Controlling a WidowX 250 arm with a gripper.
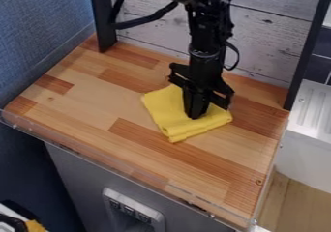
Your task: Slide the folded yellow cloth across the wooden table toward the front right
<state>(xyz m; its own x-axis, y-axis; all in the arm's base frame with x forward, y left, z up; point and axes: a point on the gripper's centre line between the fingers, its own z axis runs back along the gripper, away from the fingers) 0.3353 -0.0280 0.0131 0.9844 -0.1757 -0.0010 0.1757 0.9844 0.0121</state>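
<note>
A folded yellow cloth (161, 108) lies on the wooden counter (97, 98), toward its back. The black gripper (195, 115) points down onto it; it is clenched. Behind stand whitewashed boards (275, 40), framed by dark posts (103, 18).

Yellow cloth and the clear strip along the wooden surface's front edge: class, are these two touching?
Apart. The camera view shows the wooden surface between the yellow cloth and the clear strip.

Black fingers (195, 111) down on folded yellow cloth (169, 112), wooden countertop (84, 93), whitewashed plank wall (275, 37) behind
</note>
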